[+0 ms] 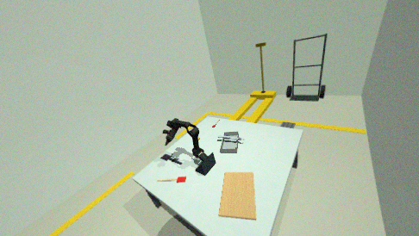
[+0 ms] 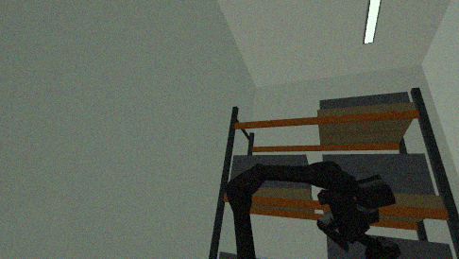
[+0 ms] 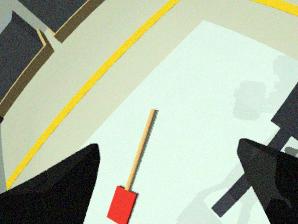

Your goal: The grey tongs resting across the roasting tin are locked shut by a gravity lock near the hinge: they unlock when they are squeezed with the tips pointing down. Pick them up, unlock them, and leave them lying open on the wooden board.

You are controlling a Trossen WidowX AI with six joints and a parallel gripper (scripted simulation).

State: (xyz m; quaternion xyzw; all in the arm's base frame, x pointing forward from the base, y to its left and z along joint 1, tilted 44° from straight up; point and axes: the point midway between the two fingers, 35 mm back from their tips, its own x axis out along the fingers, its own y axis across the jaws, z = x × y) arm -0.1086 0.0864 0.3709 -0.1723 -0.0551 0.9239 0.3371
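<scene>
1. Room: pale walls and a beige floor marked with yellow floor lines (image 1: pixel 90 206); one ceiling strip light (image 2: pixel 372 20) shows in the exterior view.
2. Surface: one white bench (image 1: pixel 267 159), set at an angle to the walls.
3. One black arm (image 1: pixel 192 139) stands on a base near the bench's middle, with its claw (image 1: pixel 168 139) raised above the left edge and pointing down.
4. Claw state: its two dark fingers stand wide apart at the sides of the wrist view, with nothing between them.
5. One grey roasting tin (image 1: pixel 229 142) sits toward the bench's far edge; one pair of grey tongs (image 1: pixel 230 139) lies across it, well apart from the claw.
6. One wooden board (image 1: pixel 238 195) lies near the bench's near right edge, bare.
7. One red spatula with a wooden handle (image 1: pixel 173 179) lies at the near left corner; the wrist view shows it below the claw.
8. One small red-tipped tool (image 1: pixel 214 125) lies near the far left corner; too small to identify.
9. Beyond the bench: one hand truck (image 1: pixel 307 69), one yellow pallet jack (image 1: pixel 260 92), and one shelving rack with orange beams (image 2: pixel 331 165).
</scene>
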